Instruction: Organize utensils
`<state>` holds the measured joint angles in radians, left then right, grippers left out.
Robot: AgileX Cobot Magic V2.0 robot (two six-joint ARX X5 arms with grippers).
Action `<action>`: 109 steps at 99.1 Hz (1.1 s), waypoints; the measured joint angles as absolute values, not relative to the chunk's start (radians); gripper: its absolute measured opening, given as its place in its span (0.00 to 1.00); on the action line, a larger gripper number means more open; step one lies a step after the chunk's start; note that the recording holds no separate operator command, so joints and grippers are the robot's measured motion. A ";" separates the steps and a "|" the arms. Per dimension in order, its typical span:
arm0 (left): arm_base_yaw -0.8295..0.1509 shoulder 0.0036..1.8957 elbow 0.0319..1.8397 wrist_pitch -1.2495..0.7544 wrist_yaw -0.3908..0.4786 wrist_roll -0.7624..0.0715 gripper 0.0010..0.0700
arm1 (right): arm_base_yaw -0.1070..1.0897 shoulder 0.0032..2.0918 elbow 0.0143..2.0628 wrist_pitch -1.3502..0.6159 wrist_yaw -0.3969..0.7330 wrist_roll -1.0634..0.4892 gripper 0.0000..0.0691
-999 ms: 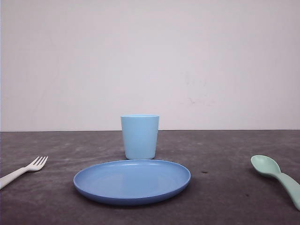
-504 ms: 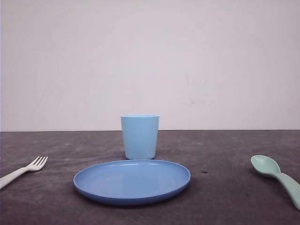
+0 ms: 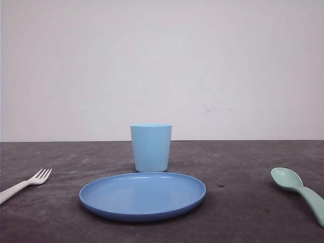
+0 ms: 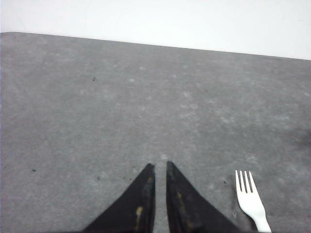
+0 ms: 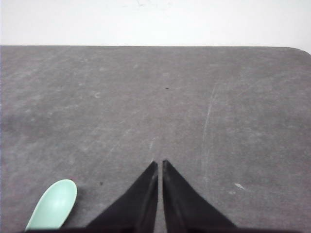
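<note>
A blue round plate [image 3: 143, 195] sits at the centre of a dark grey table [image 3: 238, 212], with a light blue cup [image 3: 151, 147] standing upright just behind it at 12 o'clock, close to the plate's far rim. The 2 utensils lie flat on the tabletop on opposite sides: the small white fork [image 3: 25, 184] at about 9 o'clock from the plate, well apart from it, its 4 tines pointing toward 1 o'clock and its handle running off the left edge of the front view; the mint-green spoon [image 3: 298, 190] at about 3 o'clock, also well apart, bowl up and toward the back, thick handle running toward 5 o'clock and out of the frame. In the left wrist view, the left gripper [image 4: 158, 170] hangs over bare table with its 2 black fingers drawn nearly together, only a thin slit between the tips, holding nothing; the fork's tines lie near it, not touching. In the right wrist view, the right gripper [image 5: 159, 165] is likewise pinched almost closed and empty above the table, the spoon's bowl resting near it and clear of the fingers. A plain white wall [image 3: 162, 66] rises behind the table.
</note>
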<state>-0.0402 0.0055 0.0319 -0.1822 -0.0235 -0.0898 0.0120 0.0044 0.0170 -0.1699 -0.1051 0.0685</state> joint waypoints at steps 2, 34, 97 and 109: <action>-0.040 0.006 0.032 -0.182 -0.023 -0.090 0.01 | 0.012 0.004 0.017 -0.170 -0.105 0.070 0.03; -0.040 0.006 0.034 -0.049 -0.008 -0.263 0.01 | 0.012 0.005 0.049 -0.183 -0.122 0.222 0.02; -0.041 0.376 0.648 -0.424 0.265 -0.315 0.01 | 0.012 0.419 0.693 -0.479 -0.293 0.314 0.01; -0.041 0.518 0.755 -0.503 0.259 -0.213 0.01 | 0.014 0.533 0.716 -0.499 -0.294 0.254 0.01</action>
<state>-0.0406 0.5179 0.7547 -0.5026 0.2592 -0.2134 0.0135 0.5327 0.7158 -0.4988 -0.2943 0.2543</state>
